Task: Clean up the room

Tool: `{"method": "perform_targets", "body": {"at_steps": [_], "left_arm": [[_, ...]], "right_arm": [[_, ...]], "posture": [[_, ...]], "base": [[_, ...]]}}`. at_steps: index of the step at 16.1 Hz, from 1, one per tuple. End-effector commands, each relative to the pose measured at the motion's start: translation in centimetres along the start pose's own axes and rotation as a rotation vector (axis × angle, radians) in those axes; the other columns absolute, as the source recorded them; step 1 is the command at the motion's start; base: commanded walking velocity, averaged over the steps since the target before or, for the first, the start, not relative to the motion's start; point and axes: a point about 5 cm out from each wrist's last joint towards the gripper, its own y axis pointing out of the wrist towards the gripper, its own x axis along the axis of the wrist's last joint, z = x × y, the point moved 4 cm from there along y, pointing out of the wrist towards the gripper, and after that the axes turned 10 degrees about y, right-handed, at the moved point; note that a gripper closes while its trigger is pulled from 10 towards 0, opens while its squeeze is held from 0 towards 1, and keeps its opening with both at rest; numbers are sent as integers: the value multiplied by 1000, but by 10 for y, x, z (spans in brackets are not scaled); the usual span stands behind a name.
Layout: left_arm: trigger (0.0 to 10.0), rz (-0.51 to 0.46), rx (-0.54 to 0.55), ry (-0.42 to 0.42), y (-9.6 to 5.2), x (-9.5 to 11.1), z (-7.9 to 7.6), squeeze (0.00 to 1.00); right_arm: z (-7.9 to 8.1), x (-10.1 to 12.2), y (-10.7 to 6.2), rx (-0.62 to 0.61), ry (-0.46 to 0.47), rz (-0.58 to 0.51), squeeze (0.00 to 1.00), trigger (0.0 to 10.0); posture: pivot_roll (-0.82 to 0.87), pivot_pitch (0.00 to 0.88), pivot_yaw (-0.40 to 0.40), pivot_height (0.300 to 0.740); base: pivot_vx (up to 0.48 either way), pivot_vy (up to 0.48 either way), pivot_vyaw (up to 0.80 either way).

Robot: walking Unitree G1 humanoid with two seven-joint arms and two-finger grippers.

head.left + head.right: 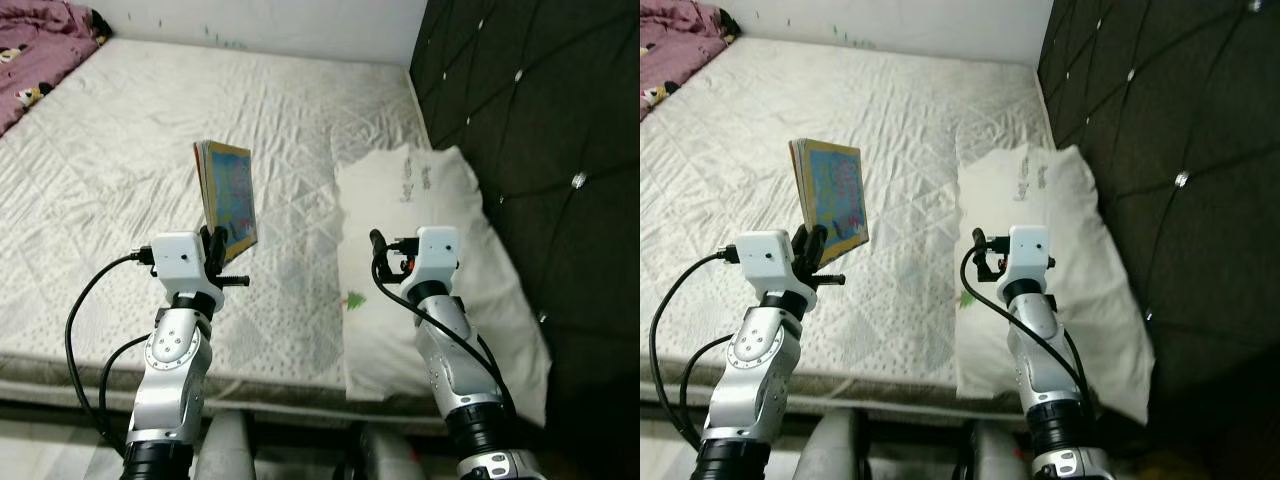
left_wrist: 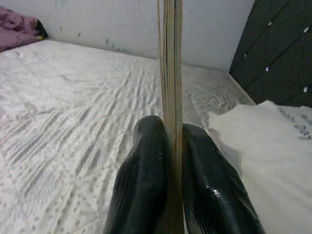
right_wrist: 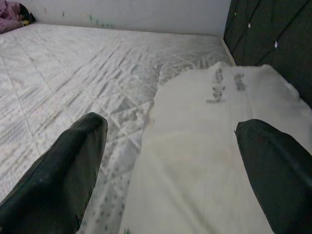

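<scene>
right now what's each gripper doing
left gripper: shut on the picture book, held upright above the mattress
right gripper: open, holding nothing, above the pillow

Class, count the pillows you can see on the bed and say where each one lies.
1. A white pillow lies on the mattress beside the dark headboard, in front of the right hand. Others may lie outside the picture.

My two arms were jointed silver metal, each capped by a white boxy wrist housing with black cables looping down its side, a red spot on the right one, and glossy black rounded fingers [image 2: 146, 175].
</scene>
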Motion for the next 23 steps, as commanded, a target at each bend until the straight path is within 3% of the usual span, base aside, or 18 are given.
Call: {"method": "perform_targets", "body": {"at_steps": [1, 3, 13, 17, 19, 21, 22, 23], "left_arm": [[10000, -25, 12, 0, 2, 8, 0, 0], [10000, -19, 38, -7, 2, 7, 4, 0], [10000, -3, 122, -57, 4, 8, 13, 0], [10000, 63, 89, -197, 5, 0, 6, 0], [10000, 100, 44, -235, 9, -3, -2, 0], [10000, 179, -76, -397, 12, -3, -33, 0], [10000, 207, -102, -435, 11, -3, -41, 0], [10000, 285, -198, -476, 6, -7, -64, 0]], "right_arm": [[-1, 1, 0, -2, 2, 0, 0, 10000], [0, 1, 1, 1, 3, 0, 0, 10000], [-1, -2, 2, -2, 6, 20, 0, 10000], [-1, -2, 3, -1, 2, 21, 0, 10000], [-2, 1, 3, -1, -1, 14, 0, 10000], [-12, 10, -4, -8, -37, -12, 0, 10000], [-16, 12, -6, -12, -52, -15, 0, 10000], [-29, 16, -14, -21, -109, -25, 0, 10000]], "posture": [[56, 35, -49, 607], [55, 45, -50, 572], [56, 51, -55, 572], [56, 55, -57, 572], [47, 59, -58, 572], [25, 69, -57, 572], [18, 70, -58, 572], [1, 75, -59, 572]], "base": [[0, 0, 0], [0, 0, 0], [0, 0, 0], [0, 0, 0], [0, 0, 0], [0, 0, 0], [0, 0, 0], [0, 0, 0]]}}
